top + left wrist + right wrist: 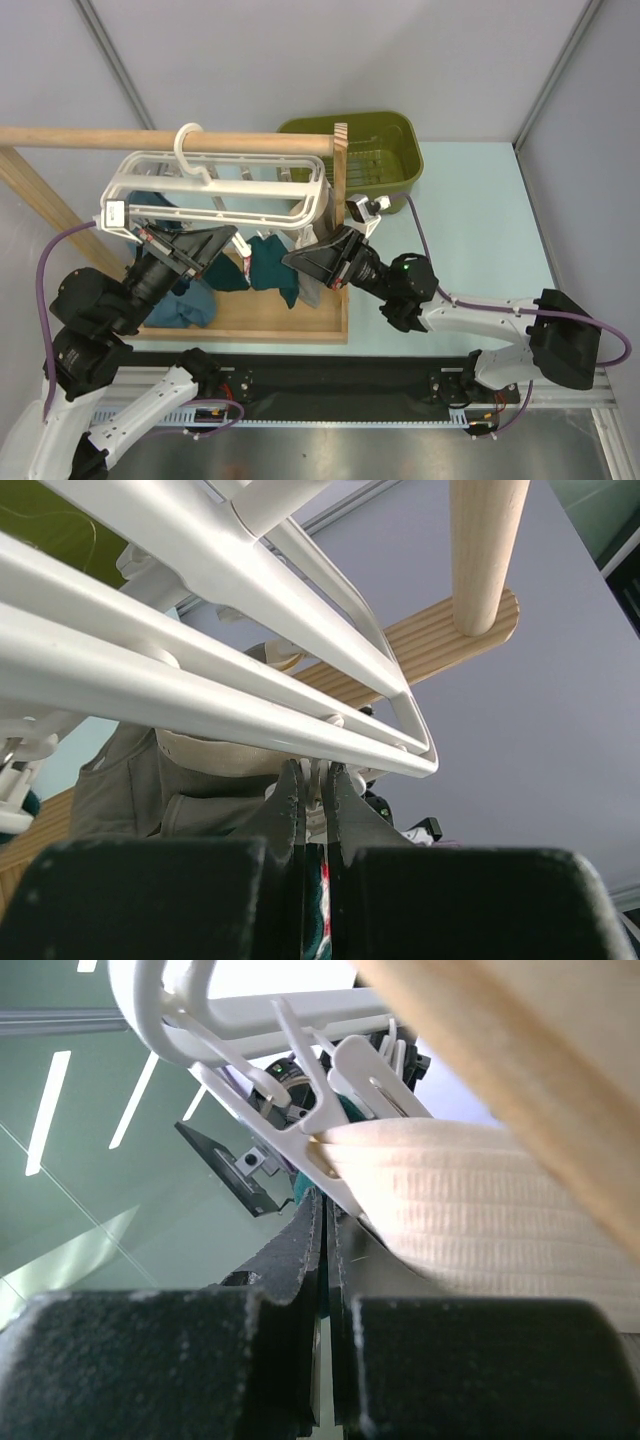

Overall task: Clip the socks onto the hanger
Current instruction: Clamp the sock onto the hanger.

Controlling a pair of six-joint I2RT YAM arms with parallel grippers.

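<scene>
Teal knit, soft and light: the socks (pixel 270 265) droop under the hanger (pixel 122 183), which hangs by its ring hook from the wooden rod (pixel 100 137), and several look pegged already. A sock like this probably folds and sags wherever it is unsupported. It is best pinched close to the cuff edge, so a short flat lip stands clear for a peg to bite. It is neither slippery nor fragile. The hanger is the tricky part, being stiff thin plastic free to swing on its hook, so any push likely sets it rocking.

The left gripper (pixel 315 780) is clenched on a white clip peg, a thin strip of teal with red and white showing between its fingers, just beneath the white bars. The right gripper (pixel 325 1220) is pressed closed on the edge of a teal sock. It sits close under the clip pegs (pixel 365 1075) and beside a cream ribbed sock (pixel 470 1200) that fills much of its view.

Both arms crowd the same end of the frame, near each other. The upright post (pixel 341 160) stands right by the right arm, the green bin (pixel 385 135) sits behind it, and the wooden base (pixel 270 325) lies below the socks
</scene>
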